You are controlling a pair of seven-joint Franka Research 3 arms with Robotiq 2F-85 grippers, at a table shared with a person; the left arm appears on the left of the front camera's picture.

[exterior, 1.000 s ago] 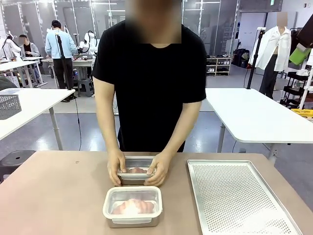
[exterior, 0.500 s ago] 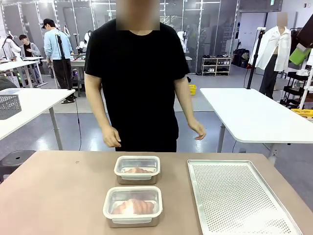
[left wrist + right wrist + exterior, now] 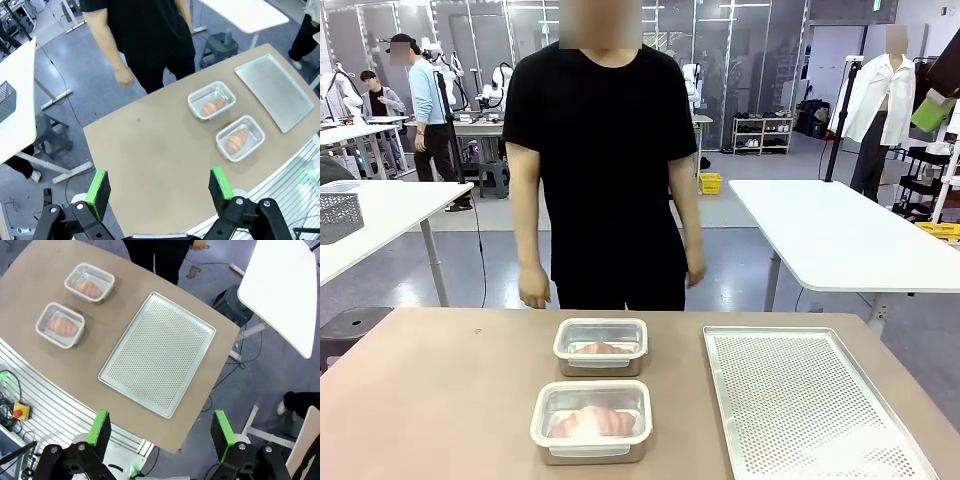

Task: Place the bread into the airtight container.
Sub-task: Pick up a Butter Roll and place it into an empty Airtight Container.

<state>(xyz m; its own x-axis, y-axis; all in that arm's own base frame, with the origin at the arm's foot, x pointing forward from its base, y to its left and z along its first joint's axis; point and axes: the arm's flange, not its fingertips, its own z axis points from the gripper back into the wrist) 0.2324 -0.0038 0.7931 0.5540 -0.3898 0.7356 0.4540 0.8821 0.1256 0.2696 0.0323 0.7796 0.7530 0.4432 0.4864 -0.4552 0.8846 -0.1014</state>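
With bread in both lidded containers (image 3: 601, 346) (image 3: 591, 421) at lower centre, each end effector (image 3: 159, 185) (image 3: 161, 432), spread wide and empty, should simply stay clear.

Both grippers hang high above the table with nothing between or near their fingers. Below the left gripper (image 3: 159, 186) lies a broad bare stretch of table (image 3: 150, 150); two lidded containers (image 3: 240, 137) sit off to its far right, one behind the other. Below the right gripper (image 3: 162, 429) lies the perforated tray (image 3: 157, 352), flat and bare. The person's hands (image 3: 533, 290) hang behind the far edge, off the tabletop.
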